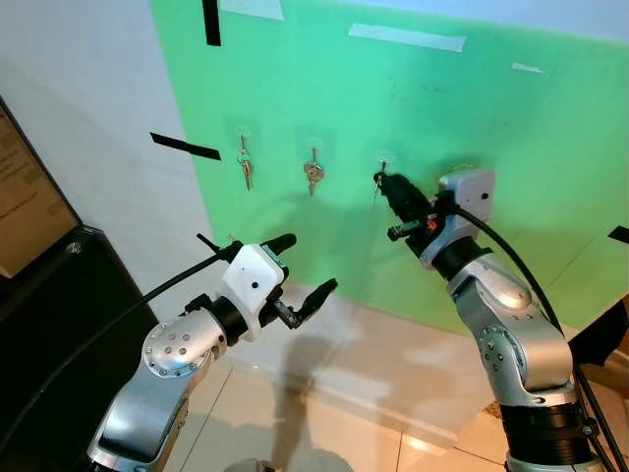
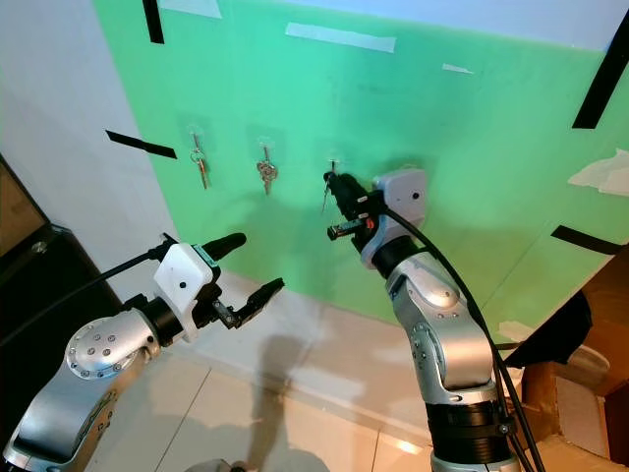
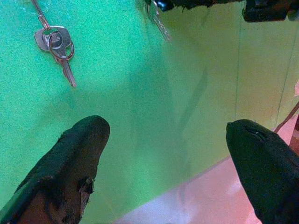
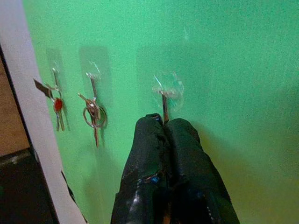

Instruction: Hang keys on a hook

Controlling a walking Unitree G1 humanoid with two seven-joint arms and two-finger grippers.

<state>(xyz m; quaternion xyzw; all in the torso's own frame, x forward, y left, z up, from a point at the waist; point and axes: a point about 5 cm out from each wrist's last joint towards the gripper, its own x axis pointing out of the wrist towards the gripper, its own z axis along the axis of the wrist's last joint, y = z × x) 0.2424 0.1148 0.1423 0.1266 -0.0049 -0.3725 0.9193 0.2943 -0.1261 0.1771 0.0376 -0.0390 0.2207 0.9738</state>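
Three clear stick-on hooks sit in a row on the green wall panel (image 1: 511, 177). The left hook carries a set of keys (image 1: 245, 169), and so does the middle hook (image 1: 313, 176). My right gripper (image 1: 379, 180) is raised to the third hook (image 4: 167, 88), its fingers shut on a thin key set (image 3: 159, 21) that dangles just under the fingertips against the wall. The metal of the keys reaches up to that hook. My left gripper (image 1: 307, 263) hovers open and holds nothing, lower and to the left, a short way off the wall.
A black cabinet (image 1: 59, 305) stands at the left against the white wall. Black tape strips (image 1: 185, 147) mark the wall. A pale ledge (image 1: 393, 359) runs along the wall's foot above the tiled floor. Cardboard (image 2: 590, 403) lies at the far right.
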